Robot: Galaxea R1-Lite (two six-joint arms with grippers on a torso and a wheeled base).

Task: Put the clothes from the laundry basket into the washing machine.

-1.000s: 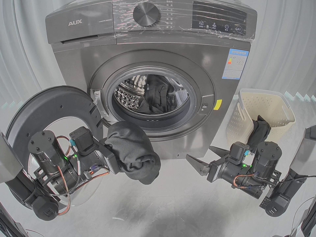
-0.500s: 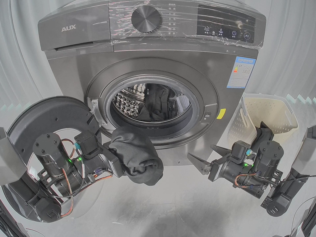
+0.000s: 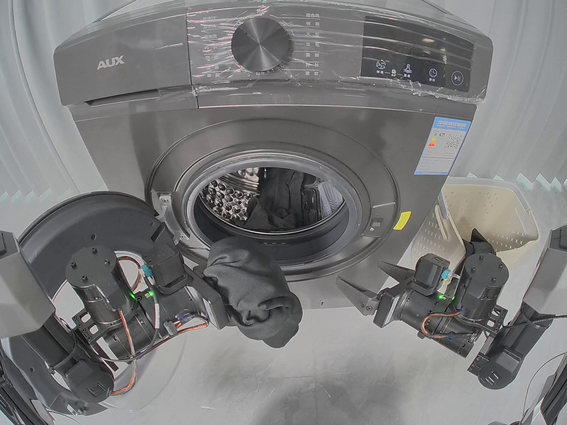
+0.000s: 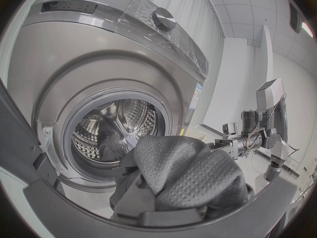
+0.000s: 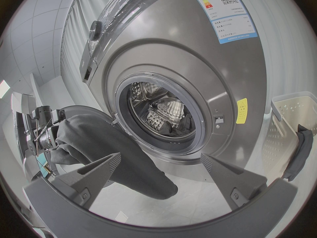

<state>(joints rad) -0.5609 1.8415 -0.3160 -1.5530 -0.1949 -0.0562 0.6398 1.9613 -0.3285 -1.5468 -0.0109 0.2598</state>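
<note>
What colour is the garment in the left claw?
The garment is dark grey with a dotted texture, clearest in the left wrist view.

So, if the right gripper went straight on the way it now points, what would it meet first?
Probably the washing machine's front, just under the door opening. The right gripper is open and nothing lies between, though depth is unclear.

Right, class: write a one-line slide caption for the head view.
Left gripper holds a dark garment before the open washing machine; open right gripper hangs near the laundry basket.
</note>
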